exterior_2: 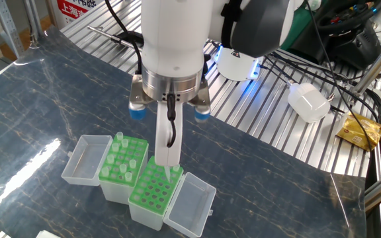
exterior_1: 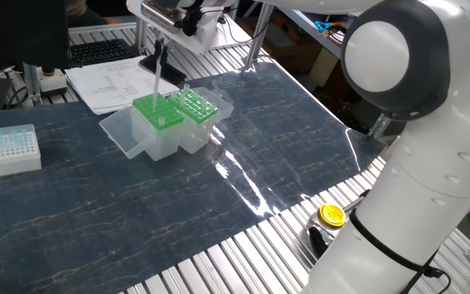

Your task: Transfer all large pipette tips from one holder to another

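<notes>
Green-topped racks stand side by side on the counter point(exterior_2: 38, 106): the source holder point(exterior_2: 121, 162) carries the large pipette tips point(exterior_2: 119, 140), while the receiving holder point(exterior_2: 154, 190), beside it, has one tip point(exterior_2: 176, 167) seated at its far corner. The gripper point(exterior_2: 168, 160) hangs over the receiving holder, fingers drawn close together around what appears to be a clear tip point(exterior_2: 170, 173) pointing down; the grasp cannot be confirmed. Judged step: inserting this tip. Done well, the tip stays vertical, is centred over an empty hole, and is lowered until its collar rests on the green plate before release. Dark marbled sheeting covers the counter; ribbed metal borders it. Papers point(exterior_1: 113, 82) and a small white box point(exterior_1: 8, 150) lie near.
</notes>
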Robot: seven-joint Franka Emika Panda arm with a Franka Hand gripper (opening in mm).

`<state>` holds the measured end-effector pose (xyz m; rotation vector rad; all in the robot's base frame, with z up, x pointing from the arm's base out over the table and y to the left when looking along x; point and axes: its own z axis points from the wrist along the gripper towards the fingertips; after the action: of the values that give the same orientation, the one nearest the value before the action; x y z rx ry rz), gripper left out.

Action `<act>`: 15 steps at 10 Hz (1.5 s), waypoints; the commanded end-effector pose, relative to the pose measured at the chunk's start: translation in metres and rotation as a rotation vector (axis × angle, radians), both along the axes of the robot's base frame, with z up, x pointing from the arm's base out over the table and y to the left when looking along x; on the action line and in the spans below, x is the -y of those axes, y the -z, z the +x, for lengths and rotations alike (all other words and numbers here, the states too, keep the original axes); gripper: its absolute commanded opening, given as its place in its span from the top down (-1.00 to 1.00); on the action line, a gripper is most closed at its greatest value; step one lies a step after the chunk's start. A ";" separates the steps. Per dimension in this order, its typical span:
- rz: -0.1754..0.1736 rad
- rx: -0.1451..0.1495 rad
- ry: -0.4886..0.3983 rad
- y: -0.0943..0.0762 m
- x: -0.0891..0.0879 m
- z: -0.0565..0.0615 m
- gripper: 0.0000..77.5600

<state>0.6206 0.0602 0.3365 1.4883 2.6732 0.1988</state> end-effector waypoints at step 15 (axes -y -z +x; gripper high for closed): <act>-0.013 0.008 -0.031 0.011 -0.003 -0.001 0.97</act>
<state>0.6193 0.0631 0.3242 1.4430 2.6892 0.1870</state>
